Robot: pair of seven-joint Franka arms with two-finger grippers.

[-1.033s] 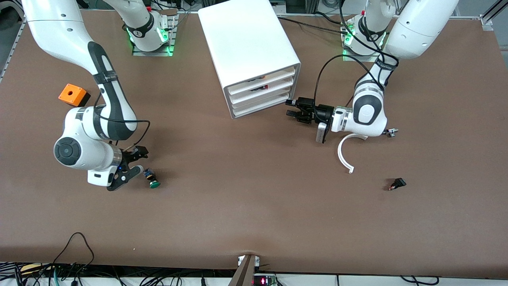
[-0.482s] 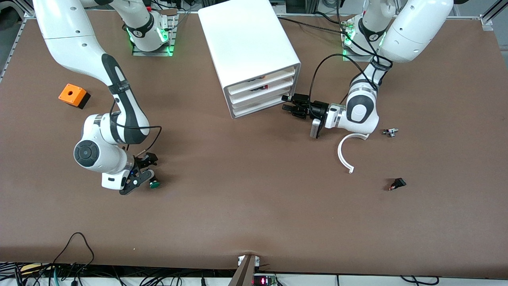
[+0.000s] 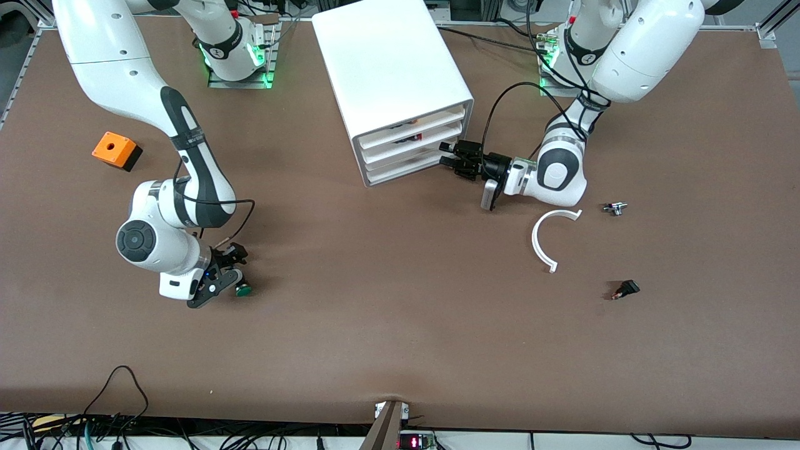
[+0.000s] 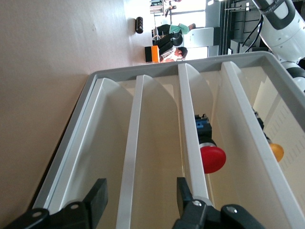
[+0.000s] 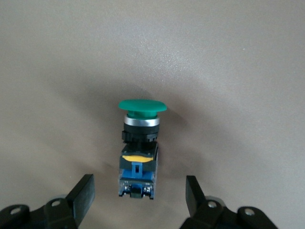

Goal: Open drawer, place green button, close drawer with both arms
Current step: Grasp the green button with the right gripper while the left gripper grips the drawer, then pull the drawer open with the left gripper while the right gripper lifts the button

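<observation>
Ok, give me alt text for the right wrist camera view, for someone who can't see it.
The button lies on its side on the brown table, green cap pointing away from the camera, its black-and-blue body between the two open black fingers of the right gripper. The fingers stand on either side of the body without touching it.

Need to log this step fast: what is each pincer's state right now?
Left pincer: open, at the cabinet's drawer fronts, holding nothing.
Right pincer: open, fingers either side of the button, not yet gripping it.

Green-capped button (image 5: 139, 151) lying on table (drawer (image 3: 406, 167) closed).
</observation>
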